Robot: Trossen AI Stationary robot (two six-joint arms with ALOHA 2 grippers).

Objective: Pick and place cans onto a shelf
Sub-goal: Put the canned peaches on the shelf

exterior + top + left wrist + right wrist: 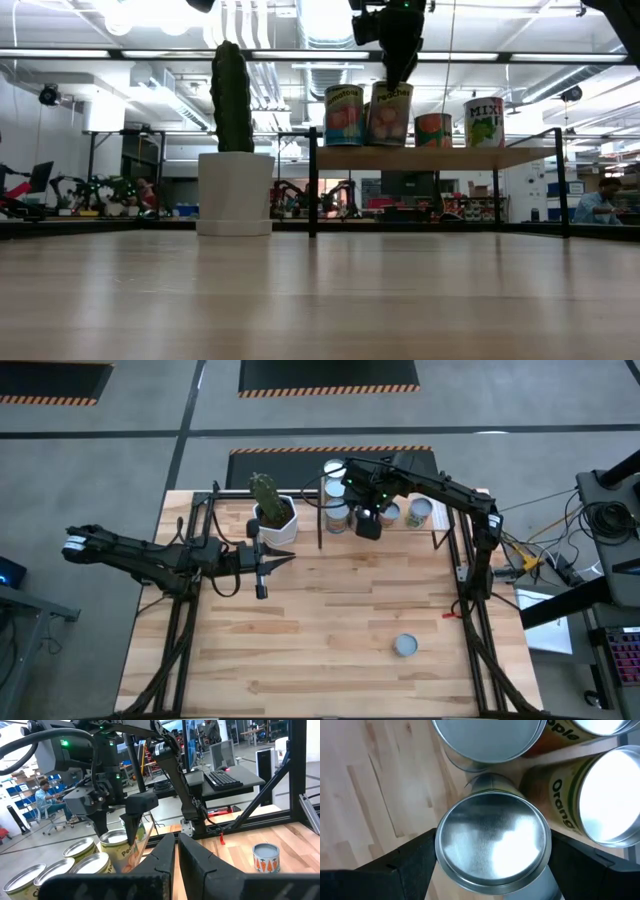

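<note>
My right gripper (398,75) hangs over the near edge of the light wooden shelf (440,157) and is shut on a peach-labelled can (390,115), whose silver top fills the right wrist view (492,842). Other cans stand upright on the shelf: three to its left (343,113) and two to its right (433,130) (484,122). One more can (405,646) stands on its base on the table near the front right. My left gripper (285,559) is shut and empty over the table's left middle. My right gripper pinches the peach can by its upper side wall just under the rim (439,845), one finger (412,862) on each opposite side. The fingers come from above, pointing down. The can is tilted a little, its bottom (386,143) at the shelf board.
A cactus in a white hexagonal pot (275,515) stands left of the shelf, beside its black frame post (313,185). Black frame rails run along the table's left and right sides. A person (47,800) sits in the room beyond.
</note>
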